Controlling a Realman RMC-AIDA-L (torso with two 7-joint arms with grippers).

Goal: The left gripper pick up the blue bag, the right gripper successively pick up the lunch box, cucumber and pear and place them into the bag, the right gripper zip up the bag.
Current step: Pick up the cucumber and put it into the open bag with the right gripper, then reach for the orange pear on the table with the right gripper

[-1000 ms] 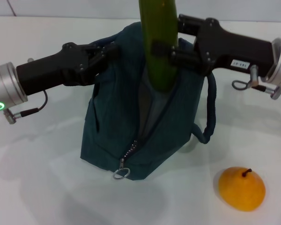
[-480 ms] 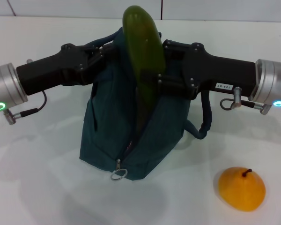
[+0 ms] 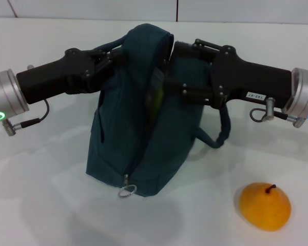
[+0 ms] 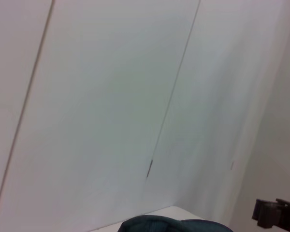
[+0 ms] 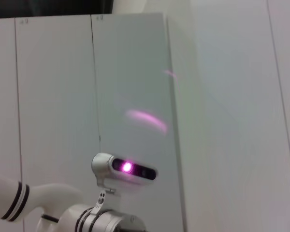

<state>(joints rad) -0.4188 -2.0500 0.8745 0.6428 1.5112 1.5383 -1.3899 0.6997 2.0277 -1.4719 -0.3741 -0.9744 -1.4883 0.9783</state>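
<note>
Lowered since before, cucumber (image 3: pixel 155 95) now sits inside blue bag (image 3: pixel 138 148).

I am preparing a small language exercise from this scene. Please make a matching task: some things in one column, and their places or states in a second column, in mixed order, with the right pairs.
Things:
1. pear
2. cucumber
3. left gripper
4. zipper ring

Places or states:
A. mostly down inside the bag's opening
B. alone on the table, on the robot's right
C. at the bag's top, on the robot's left
D. at the bag's lower front edge

Pairs: 1-B, 2-A, 3-C, 4-D
</note>
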